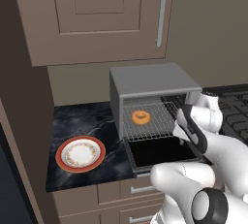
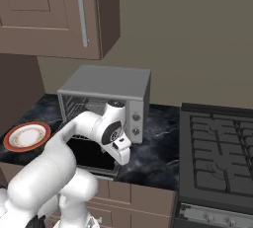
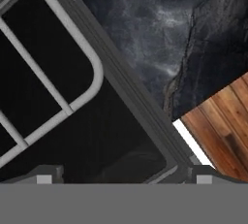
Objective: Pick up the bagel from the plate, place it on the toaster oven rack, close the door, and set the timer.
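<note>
Nearest to me, the gripper hangs low at the front right corner of the open door, jaws spread wide and holding nothing; in the hand view its two tips straddle the door's grey frame edge, with the dark glass and the corner of the rack beyond. I judge this placement as a setup for getting against the rack's front edge to push it back in, since loading appears done and pushing the rack in is the step in hand. The door lies flat, folded down toward me over the black marbled counter. Beyond it, the toaster oven rack is drawn partly out of the cavity, and the bagel rests flat on its wires, left of centre: a small golden-orange ring, hole clearly open, intact. To the left, well apart, the plate sits bare on the counter. The timer knobs on the oven's right face are untouched, by my reading.
</note>
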### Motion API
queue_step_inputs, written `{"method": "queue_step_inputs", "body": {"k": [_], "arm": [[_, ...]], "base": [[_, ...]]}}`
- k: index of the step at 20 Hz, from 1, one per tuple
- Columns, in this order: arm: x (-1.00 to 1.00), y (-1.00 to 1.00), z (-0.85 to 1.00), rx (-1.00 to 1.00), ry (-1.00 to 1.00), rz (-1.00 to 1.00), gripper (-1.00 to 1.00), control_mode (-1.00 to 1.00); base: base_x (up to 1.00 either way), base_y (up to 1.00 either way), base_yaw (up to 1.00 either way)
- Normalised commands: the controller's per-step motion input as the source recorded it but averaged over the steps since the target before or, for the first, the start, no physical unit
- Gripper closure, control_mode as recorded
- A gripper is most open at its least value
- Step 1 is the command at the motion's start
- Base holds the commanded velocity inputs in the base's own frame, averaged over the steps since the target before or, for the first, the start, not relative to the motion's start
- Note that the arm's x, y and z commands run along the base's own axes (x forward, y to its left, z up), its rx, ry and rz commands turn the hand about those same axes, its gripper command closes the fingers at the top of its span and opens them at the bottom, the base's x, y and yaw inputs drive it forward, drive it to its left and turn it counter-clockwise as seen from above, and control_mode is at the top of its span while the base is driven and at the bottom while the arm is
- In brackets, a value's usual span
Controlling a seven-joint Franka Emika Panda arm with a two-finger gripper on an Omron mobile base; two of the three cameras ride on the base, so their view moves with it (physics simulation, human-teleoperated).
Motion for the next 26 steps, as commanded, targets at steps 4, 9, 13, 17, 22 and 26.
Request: {"method": "queue_step_inputs", "body": {"k": [4, 9, 13, 17, 22, 26], "arm": [[0.48, 0.00, -0.38, 0.00, 0.01, 0.00, -1.00, -1.00], [0.44, 0.00, -0.24, 0.00, 0.00, 0.00, -1.00, -1.00], [0.47, 0.00, -0.06, 0.00, 0.00, 0.00, -1.00, -1.00], [0.59, 0.00, 0.00, 0.00, 0.00, 0.00, -1.00, -1.00], [0.34, 0.00, 0.00, 0.00, 0.00, 0.00, -1.00, -1.00], [-0.67, -0.08, 0.05, 0.00, -0.07, 0.00, -1.00, -1.00]], "base": [[0.00, 0.00, 0.00], [0.00, 0.00, 0.00], [0.00, 0.00, 0.00], [0.00, 0.00, 0.00], [0.00, 0.00, 0.00], [0.00, 0.00, 0.00]]}}
